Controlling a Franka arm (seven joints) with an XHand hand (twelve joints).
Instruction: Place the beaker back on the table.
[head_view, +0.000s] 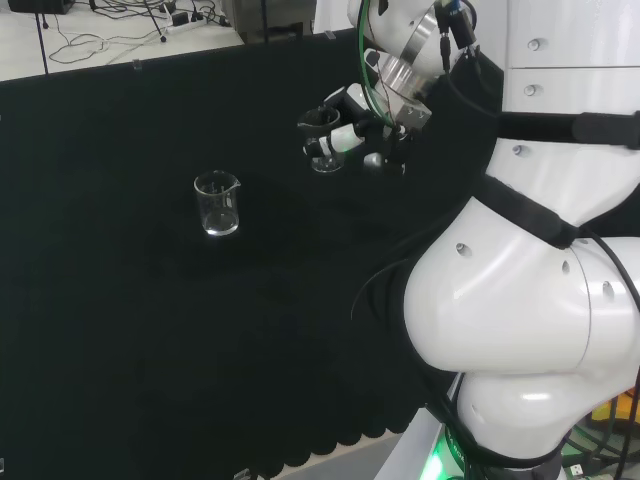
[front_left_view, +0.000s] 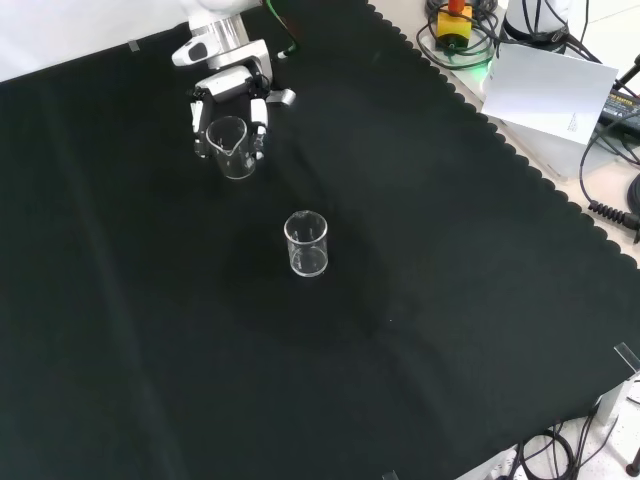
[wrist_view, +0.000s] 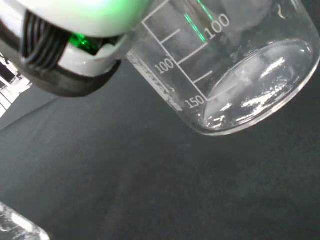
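Note:
A clear glass beaker (front_left_view: 232, 148) with printed white scale marks is in the hand (front_left_view: 228, 82), whose fingers curl round its sides near the cloth's far left in the front view. In the head view the hand (head_view: 347, 136) holds the same beaker (head_view: 324, 152) upright, low over the black cloth beside the arm's links. The wrist view shows the beaker (wrist_view: 235, 75) close up, with its base near the cloth and nothing inside it. I cannot tell whether the base touches the cloth. Part of the hand (wrist_view: 70, 45) shows beside it.
A second clear beaker (front_left_view: 306, 244) stands alone on the cloth nearer the middle; in the head view this beaker (head_view: 217, 203) is to the left of the hand. Cables and papers (front_left_view: 550, 80) lie beyond the cloth's scalloped edge.

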